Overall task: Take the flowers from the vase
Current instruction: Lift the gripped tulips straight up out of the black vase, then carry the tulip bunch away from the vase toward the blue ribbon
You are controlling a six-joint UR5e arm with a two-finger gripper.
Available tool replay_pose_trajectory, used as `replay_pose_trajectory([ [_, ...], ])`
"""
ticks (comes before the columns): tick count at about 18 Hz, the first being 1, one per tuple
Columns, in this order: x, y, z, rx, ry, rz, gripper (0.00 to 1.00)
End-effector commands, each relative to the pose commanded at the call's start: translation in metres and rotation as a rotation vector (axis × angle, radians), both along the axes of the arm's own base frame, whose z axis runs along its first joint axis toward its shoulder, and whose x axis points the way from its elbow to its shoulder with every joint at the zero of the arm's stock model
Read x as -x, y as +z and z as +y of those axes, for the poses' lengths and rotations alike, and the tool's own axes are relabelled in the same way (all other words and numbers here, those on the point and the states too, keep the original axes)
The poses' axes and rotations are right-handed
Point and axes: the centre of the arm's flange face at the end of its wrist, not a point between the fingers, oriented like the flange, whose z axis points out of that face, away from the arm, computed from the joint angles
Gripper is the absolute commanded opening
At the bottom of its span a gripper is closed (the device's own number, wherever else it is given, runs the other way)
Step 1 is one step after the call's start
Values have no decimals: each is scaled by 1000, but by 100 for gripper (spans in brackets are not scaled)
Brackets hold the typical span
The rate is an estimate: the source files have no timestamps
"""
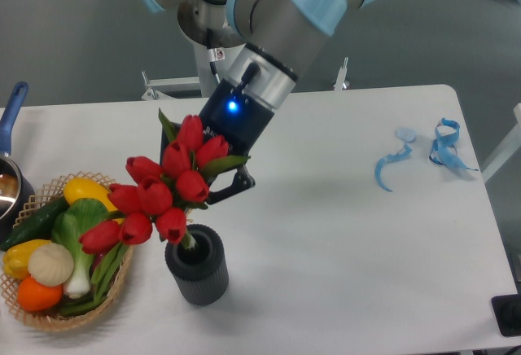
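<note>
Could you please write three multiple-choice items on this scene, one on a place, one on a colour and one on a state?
1. Where does the basket stand relative to the vase?
A. to its left in the picture
B. to its right in the picture
C. on top of it

2. What colour are the scraps lying near the table's right edge?
A. yellow
B. blue
C. red

3. How do the flowers stand?
A. lying flat on the table
B. raised in the gripper, with the lowest stems just at the vase's mouth
C. resting in the basket

Answers: 1 A, the basket sits at the picture's left edge, the vase beside it. 2 B, the curled strips are light blue. 3 B, the buds stand high above the vase rim, against the gripper.
</note>
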Motion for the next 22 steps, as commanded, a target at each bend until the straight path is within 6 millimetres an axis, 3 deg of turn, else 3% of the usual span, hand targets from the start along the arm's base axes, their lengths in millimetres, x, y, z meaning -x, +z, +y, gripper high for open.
replay_pose_trajectory([
  [2,5,9,-3,-10,13,8,26],
  [5,40,11,-29,-11,79,28,26],
  [9,111,0,-89,-4,195,86,26],
  [12,152,-16,-137,4,242,161,26],
  [16,176,-34,-153,16,245,199,26],
  [22,180,-46,-155,27,242,200,26],
])
